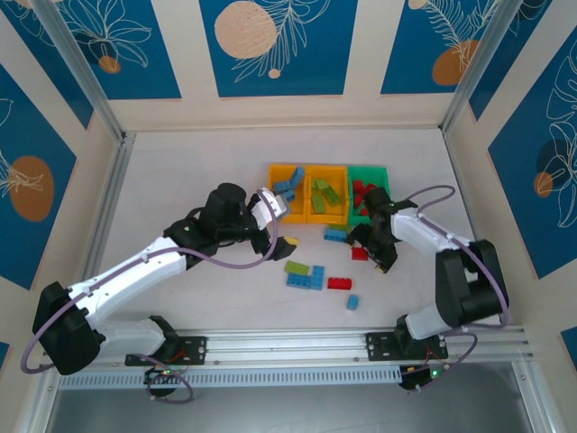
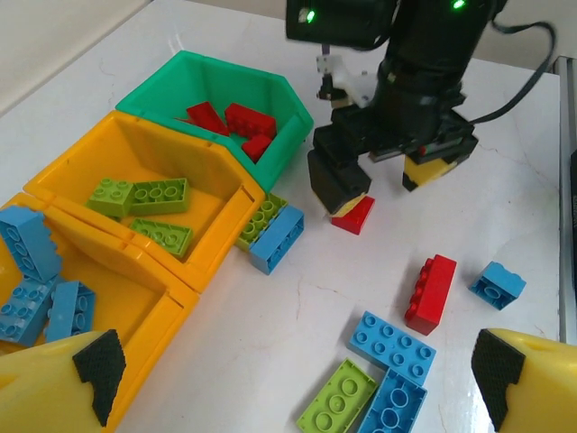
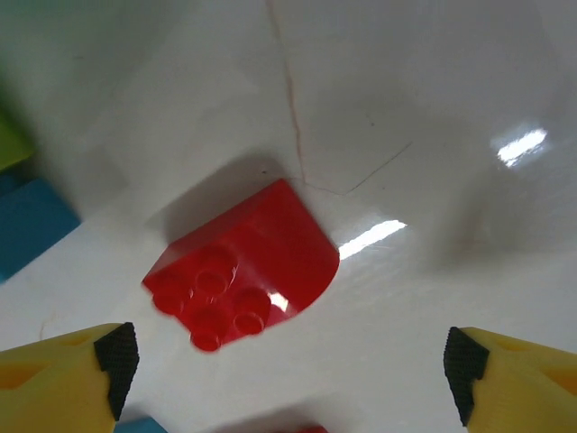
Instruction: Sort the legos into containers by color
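- Right wrist view: your right gripper (image 3: 287, 361) stands wide; red brick (image 3: 243, 275) lies free on the table (image 3: 424, 81) between its jaws.
- Your left gripper (image 2: 293, 379) wide, holding nothing; loose legos (image 2: 392, 343) on the containers' (image 2: 215, 227) near side.

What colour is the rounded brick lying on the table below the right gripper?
Red; the brick shows best in the right wrist view.

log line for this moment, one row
right end effector: open above rounded red brick on table | left end effector: open, empty | green bin: red bricks inside
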